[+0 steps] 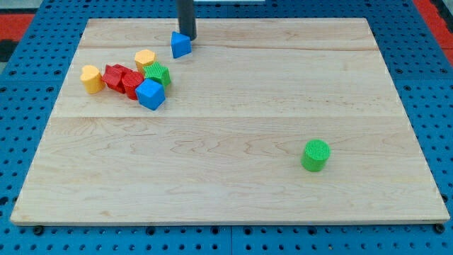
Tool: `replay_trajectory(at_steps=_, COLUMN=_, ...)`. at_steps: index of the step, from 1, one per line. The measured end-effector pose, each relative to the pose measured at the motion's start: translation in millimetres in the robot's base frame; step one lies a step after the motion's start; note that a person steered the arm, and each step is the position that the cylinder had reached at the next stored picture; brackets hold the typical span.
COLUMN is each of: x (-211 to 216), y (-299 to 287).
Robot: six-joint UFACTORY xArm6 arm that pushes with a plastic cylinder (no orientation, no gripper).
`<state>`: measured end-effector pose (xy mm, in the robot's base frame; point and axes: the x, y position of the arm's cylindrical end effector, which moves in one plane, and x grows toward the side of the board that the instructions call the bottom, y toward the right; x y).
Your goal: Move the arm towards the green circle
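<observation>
My tip (187, 37) is seen at the view's top, touching or just beside the blue triangular block (181, 44) below it; no gripper is fitted, so nothing is held. Further down to the view's left, a cluster is found: a yellow block (145, 58), a green block (158, 73), red blocks (122, 78), a blue cube (150, 93). The green circle (316, 155) lies well apart, toward the view's lower right. The approach is judged barely begun; a long diagonal sweep is called for.
</observation>
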<state>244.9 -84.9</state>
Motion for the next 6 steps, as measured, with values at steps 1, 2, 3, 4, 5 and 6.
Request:
replay_trajectory(at_steps=1, x=20, y=-17)
replay_trajectory(at_steps=2, x=42, y=-34)
replay_trajectory(at_steps=3, x=58, y=-10)
replay_trajectory(at_steps=4, x=60, y=26)
replay_trajectory(at_steps=5, x=60, y=48)
replay_trajectory(at_steps=6, x=65, y=65)
